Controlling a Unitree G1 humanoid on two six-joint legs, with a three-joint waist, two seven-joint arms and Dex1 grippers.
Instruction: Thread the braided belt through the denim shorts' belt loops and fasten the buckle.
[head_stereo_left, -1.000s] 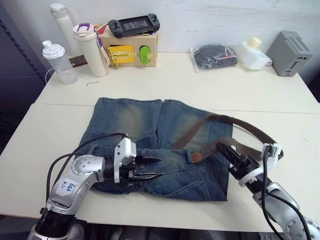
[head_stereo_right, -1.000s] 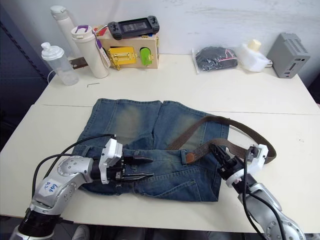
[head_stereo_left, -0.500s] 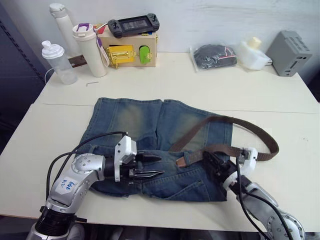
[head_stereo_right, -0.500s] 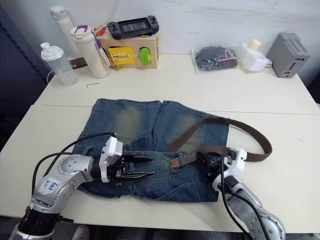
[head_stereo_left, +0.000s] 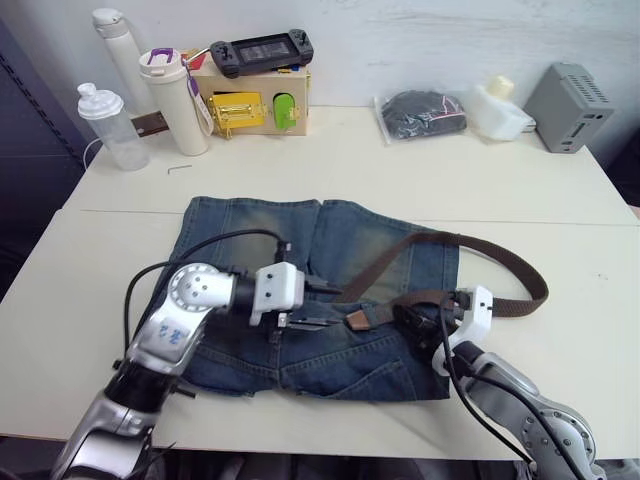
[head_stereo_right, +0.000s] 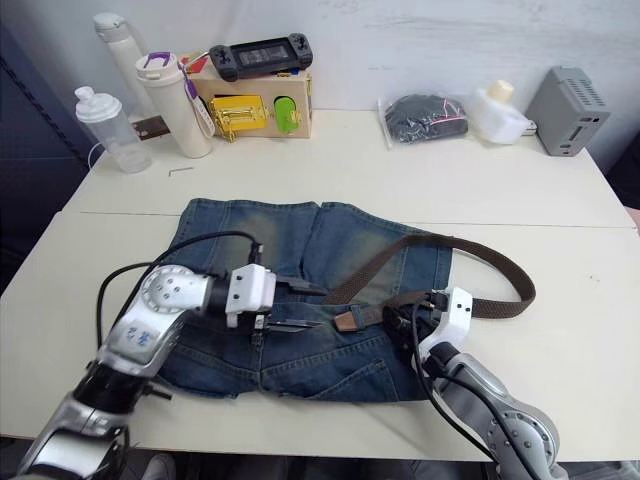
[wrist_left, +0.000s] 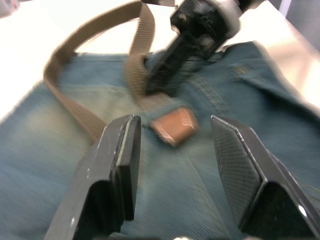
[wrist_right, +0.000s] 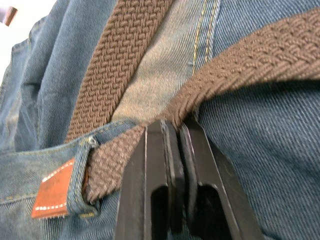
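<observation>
braided belt (wrist_right: 235, 65) pinched, leather tip (wrist_left: 175, 125) past loop (wrist_right: 80, 175)

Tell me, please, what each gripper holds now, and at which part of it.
The right gripper is shut on the braided belt, pinching the strap just behind its leather-tipped end, which pokes through a belt loop. The left gripper is open and holds nothing.
</observation>
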